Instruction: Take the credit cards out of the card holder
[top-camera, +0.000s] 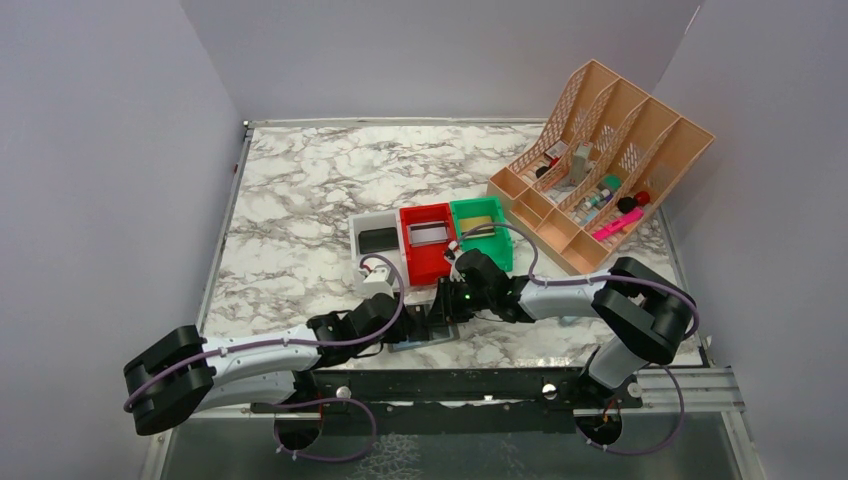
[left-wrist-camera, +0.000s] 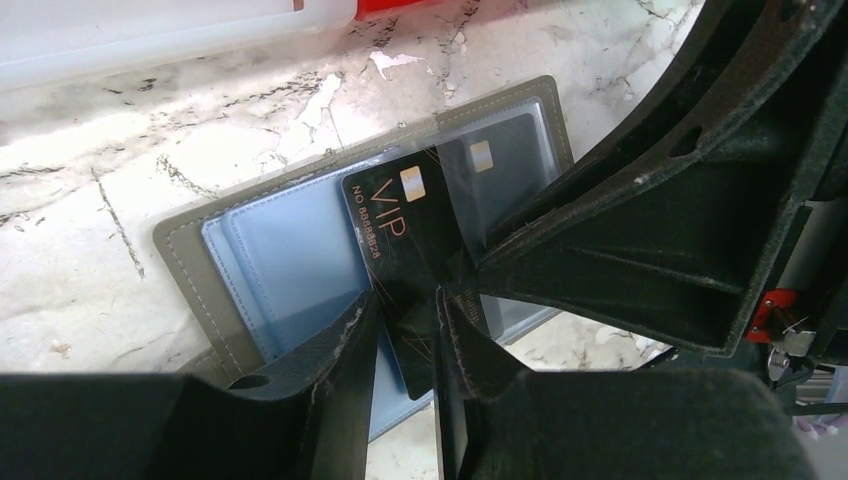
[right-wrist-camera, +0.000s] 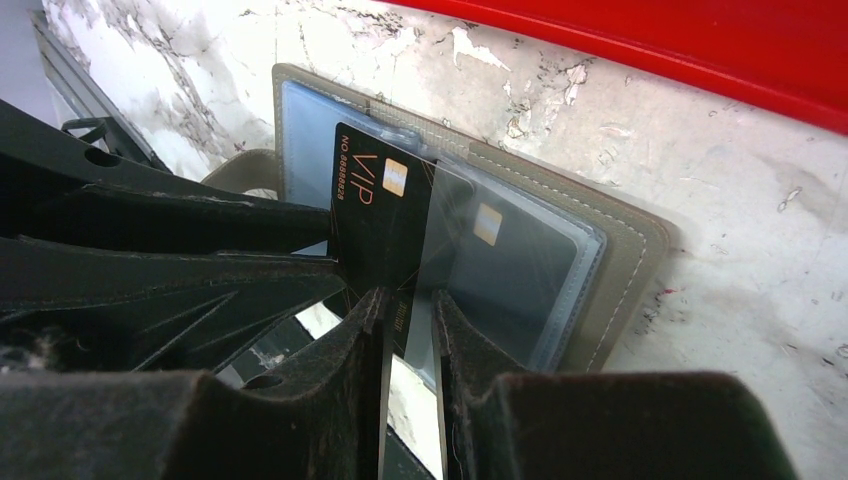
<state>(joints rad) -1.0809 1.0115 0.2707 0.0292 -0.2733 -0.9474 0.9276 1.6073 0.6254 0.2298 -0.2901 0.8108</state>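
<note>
Credit card (left-wrist-camera: 395, 235), black, lettered VIP: sits directly in the slot between the fingers of the left claw (left-wrist-camera: 408, 305), and equally in the slot of the right claw (right-wrist-camera: 408, 300), which faces it from the opposite side. Claw state, both: fingers stand slightly parted with the card's lower end in the gap; whether the pads actually bear on the card cannot be told from either wrist view. Just beyond the fingertips the card's upper corner lies under the edge of a clear sleeve, so by judgement it is only partly drawn out. Card holder (right-wrist-camera: 625, 250): open, flat on the marble table (right-wrist-camera: 760, 320) beneath and just past both claws, pale blue panel on the left claw's side, grey panel further on. Second card (right-wrist-camera: 500, 265): fully seated behind the clear sleeve of the grey panel, beyond the black one. Further out: red bin (right-wrist-camera: 650, 50), white bin (left-wrist-camera: 150, 30), then a green bin (top-camera: 480, 215) and a tan organiser rack (top-camera: 620, 150), the bins close behind the holder. Hazards, as judged: nothing visibly pins the holder, so a pull could drag it along with the card; a loose hold could let the glossy card slip back or skew in the sleeve; the two claws work tip to tip and could knock one another; the seated card offers no free edge to catch.
</note>
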